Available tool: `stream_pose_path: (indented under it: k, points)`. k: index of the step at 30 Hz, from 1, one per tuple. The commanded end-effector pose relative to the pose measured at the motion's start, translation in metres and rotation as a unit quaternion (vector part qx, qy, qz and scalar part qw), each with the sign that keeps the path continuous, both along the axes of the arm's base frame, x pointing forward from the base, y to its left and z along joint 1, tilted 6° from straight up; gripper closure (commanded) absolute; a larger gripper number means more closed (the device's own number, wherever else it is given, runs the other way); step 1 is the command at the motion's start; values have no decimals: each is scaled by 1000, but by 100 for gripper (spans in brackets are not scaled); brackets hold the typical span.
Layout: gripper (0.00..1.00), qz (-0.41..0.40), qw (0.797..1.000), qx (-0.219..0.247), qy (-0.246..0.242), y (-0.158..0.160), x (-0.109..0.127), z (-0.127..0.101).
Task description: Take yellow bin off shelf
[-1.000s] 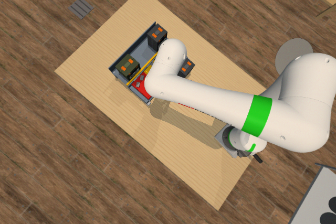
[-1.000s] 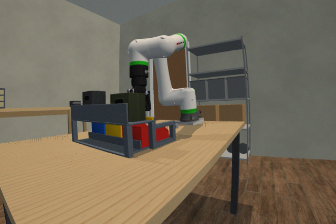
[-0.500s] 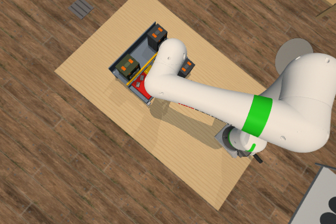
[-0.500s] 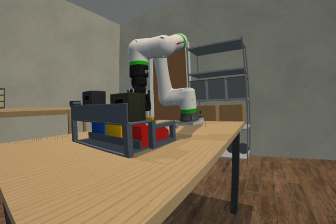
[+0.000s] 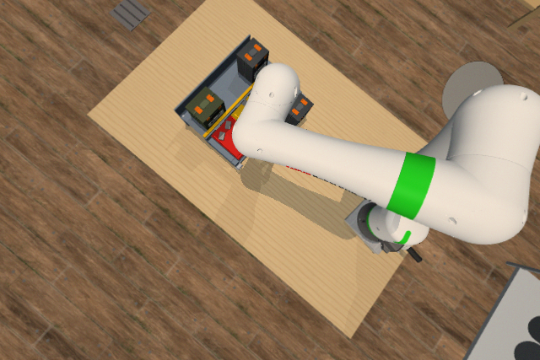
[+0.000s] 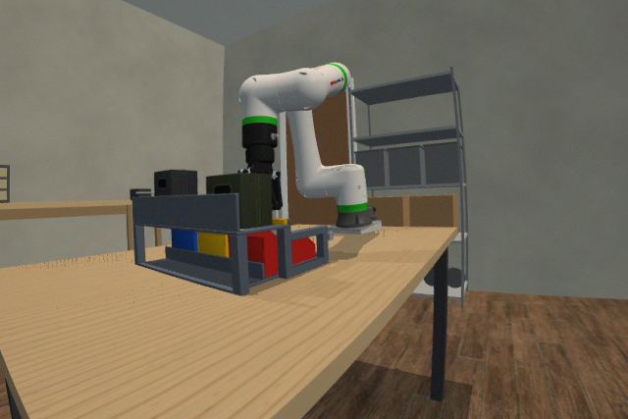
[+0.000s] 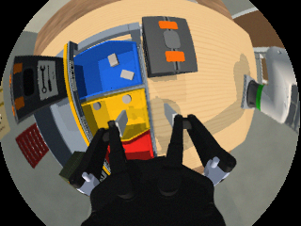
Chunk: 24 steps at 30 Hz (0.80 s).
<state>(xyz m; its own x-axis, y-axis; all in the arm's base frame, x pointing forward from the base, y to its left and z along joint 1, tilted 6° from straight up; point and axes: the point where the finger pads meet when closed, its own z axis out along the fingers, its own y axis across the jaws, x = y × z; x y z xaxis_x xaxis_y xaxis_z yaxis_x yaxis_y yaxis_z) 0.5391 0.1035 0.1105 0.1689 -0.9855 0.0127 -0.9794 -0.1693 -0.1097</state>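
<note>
The yellow open bin (image 7: 116, 113) (image 6: 228, 246) stands in the grey shelf between a blue bin (image 7: 109, 70) and a red bin (image 7: 134, 147). It holds small grey parts. In the exterior view the yellow bin (image 6: 213, 244) shows in the lower bay. My gripper (image 7: 145, 112) points down over the yellow bin's front wall. It is open: one finger is over the bin's inside, the other over the table in front of it. In the top view the arm hides the gripper and most of the yellow bin.
An olive case (image 5: 204, 105) and a black case (image 5: 251, 57) stand on the shelf's top. A dark case with orange latches (image 7: 169, 44) lies on the table just in front of the blue bin. The robot's base (image 6: 354, 219) stands further along the table.
</note>
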Motion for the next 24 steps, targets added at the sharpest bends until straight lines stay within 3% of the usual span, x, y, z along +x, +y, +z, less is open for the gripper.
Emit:
stream_pose_path:
  k: [1, 24]
  points:
    - [43, 0, 1000, 0, 0, 0, 1, -3]
    - [43, 0, 1000, 0, 0, 0, 2, -13]
